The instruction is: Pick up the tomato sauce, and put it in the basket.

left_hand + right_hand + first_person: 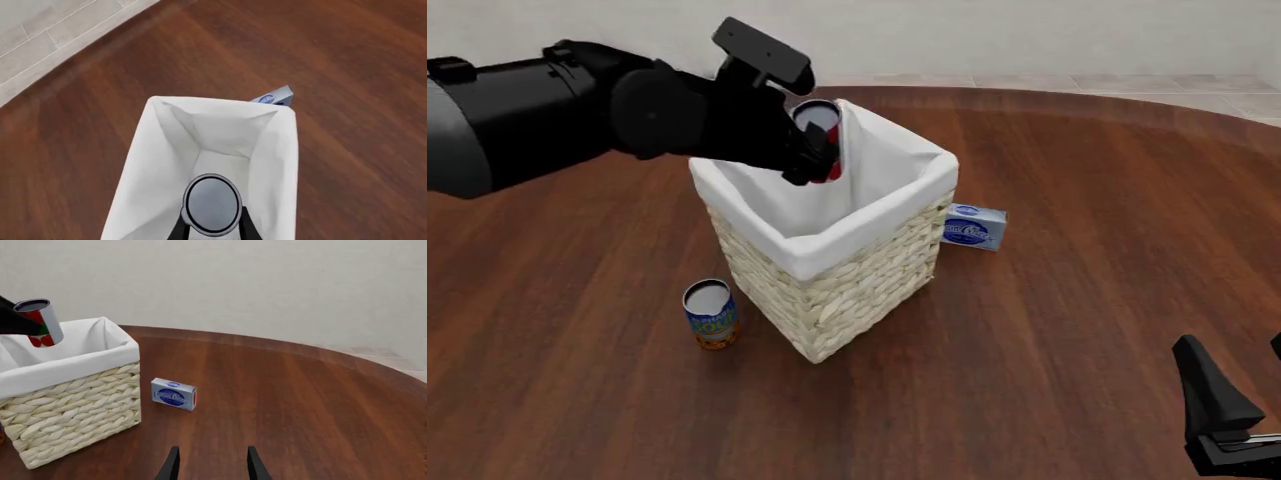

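Note:
My left gripper (814,150) is shut on the tomato sauce can (818,132), red label with a silver-grey top, and holds it tilted over the open top of the basket (827,250). In the left wrist view the can's grey top (212,202) sits between my fingers above the white cloth lining (220,130). In the right wrist view the can (41,320) hangs above the basket's rim (73,360). My right gripper (209,465) is open and empty, low at the table's near right (1228,420).
A blue-labelled can with an orange base (710,314) stands left of the basket. A small blue and white box (974,226) lies right of the basket, also in the right wrist view (174,394). The round wooden table's edge (1174,105) curves at the back.

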Action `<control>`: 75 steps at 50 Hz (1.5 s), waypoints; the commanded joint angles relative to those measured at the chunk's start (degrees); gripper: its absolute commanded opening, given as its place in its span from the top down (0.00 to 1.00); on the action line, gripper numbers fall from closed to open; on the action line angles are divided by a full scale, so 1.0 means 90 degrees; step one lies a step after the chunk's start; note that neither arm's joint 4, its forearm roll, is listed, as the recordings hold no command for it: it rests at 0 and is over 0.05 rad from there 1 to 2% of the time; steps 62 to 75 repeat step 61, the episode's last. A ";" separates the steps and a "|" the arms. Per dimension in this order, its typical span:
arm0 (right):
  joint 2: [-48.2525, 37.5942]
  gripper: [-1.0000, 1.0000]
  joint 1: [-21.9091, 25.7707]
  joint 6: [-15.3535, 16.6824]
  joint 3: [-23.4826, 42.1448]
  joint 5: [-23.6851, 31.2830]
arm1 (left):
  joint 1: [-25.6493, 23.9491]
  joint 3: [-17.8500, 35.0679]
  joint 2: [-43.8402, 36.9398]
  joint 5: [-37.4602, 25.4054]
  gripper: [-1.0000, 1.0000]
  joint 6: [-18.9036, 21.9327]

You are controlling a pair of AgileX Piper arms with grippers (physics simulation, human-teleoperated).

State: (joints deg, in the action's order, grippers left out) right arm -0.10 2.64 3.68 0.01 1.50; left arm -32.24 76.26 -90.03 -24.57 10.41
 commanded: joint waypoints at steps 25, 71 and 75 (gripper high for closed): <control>0.0003 0.00 0.0011 0.0008 0.0000 0.0006 | 0.0162 -0.0016 -0.0354 0.0171 0.00 0.0153; 0.0001 0.00 0.0052 0.0002 0.0000 -0.0021 | 0.0332 0.0680 -0.0107 -0.0202 0.00 0.0279; 0.0001 0.00 0.0052 0.0002 0.0000 -0.0021 | 0.0332 0.0680 -0.0107 -0.0202 0.00 0.0279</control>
